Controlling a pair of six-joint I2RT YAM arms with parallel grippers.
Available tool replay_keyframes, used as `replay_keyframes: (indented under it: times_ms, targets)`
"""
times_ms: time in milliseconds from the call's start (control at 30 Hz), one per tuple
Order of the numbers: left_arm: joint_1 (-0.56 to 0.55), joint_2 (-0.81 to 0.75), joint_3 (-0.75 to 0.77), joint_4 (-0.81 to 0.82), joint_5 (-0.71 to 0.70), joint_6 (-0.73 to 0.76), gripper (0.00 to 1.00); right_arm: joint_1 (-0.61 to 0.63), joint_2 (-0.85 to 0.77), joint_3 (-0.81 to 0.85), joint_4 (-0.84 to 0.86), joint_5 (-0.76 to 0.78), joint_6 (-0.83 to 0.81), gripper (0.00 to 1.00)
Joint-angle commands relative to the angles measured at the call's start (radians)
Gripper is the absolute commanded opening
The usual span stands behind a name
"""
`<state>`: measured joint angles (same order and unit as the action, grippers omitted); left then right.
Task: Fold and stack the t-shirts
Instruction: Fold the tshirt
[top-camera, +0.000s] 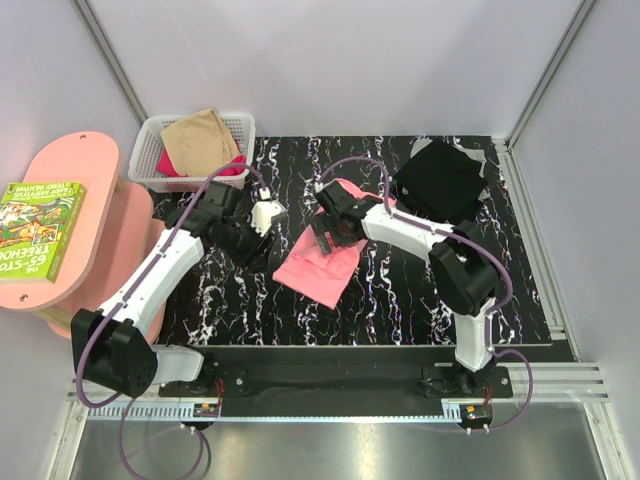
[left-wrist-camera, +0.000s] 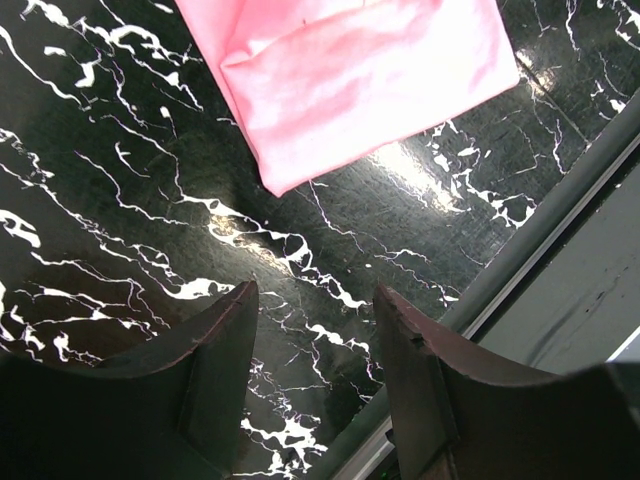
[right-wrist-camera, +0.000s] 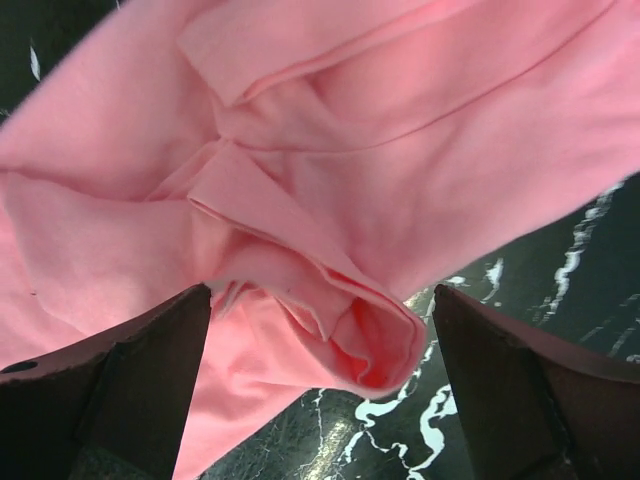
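The salmon pink t-shirt (top-camera: 318, 265) is found partly folded and rumpled, with a bunched fold of cloth raised near its middle. It lies on the black marbled worktop (top-camera: 400, 290), directly beneath the right gripper (right-wrist-camera: 320, 290). That gripper's jaws are spread wide to either side of the bunched fold and nothing is clamped; contact with the cloth cannot be confirmed. The left gripper (left-wrist-camera: 315, 292) is held over bare worktop just beside the pink shirt's edge, its jaws apart and nothing between them. A black t-shirt (top-camera: 440, 180) is laid beyond the right gripper, to its right. A white mesh basket (top-camera: 243, 125) is noted beyond the left gripper, on its left. A tan t-shirt (top-camera: 200, 140) is heaped in it over a magenta t-shirt (top-camera: 170, 162).
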<state>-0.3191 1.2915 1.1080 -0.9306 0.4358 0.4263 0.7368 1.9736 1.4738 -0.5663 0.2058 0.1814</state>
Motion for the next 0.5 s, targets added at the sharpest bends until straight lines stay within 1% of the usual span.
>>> replay_keyframes:
  times_ms: [0,33,67,133,200,233,267,300,367,467]
  targets:
    - [-0.005,-0.014,-0.007,0.026,-0.005,0.008,0.54,0.003,-0.165,0.089,0.02,0.101,0.007,1.0]
    - [-0.006,-0.012,-0.005,0.026,0.0,0.006,0.54,0.004,-0.183,0.092,0.019,0.107,0.013,1.0]
    - [-0.009,-0.011,-0.004,0.027,0.001,0.003,0.54,0.004,-0.199,0.094,0.013,0.163,0.027,1.0]
    - [-0.018,-0.006,0.003,0.029,0.007,0.0,0.54,0.004,-0.237,0.082,0.003,0.184,0.038,1.0]
    - [-0.031,0.002,0.003,0.032,0.009,0.0,0.54,0.004,-0.271,0.063,0.005,0.063,0.055,1.0]
    - [-0.032,0.002,0.004,0.035,0.008,0.0,0.54,0.006,-0.277,0.042,0.008,-0.022,0.061,1.0]
    - [-0.032,0.0,0.003,0.036,0.012,-0.003,0.54,0.01,-0.272,0.031,0.008,-0.186,0.085,1.0]
    - [-0.032,-0.003,0.003,0.038,0.015,-0.001,0.54,0.016,-0.263,0.023,0.008,-0.253,0.092,1.0]
    - [-0.032,-0.012,0.003,0.039,0.015,-0.004,0.54,0.033,-0.239,-0.01,0.002,-0.337,0.107,1.0]
    - [-0.032,-0.029,0.003,0.039,0.015,-0.004,0.54,0.056,-0.2,-0.069,0.028,-0.371,0.141,1.0]
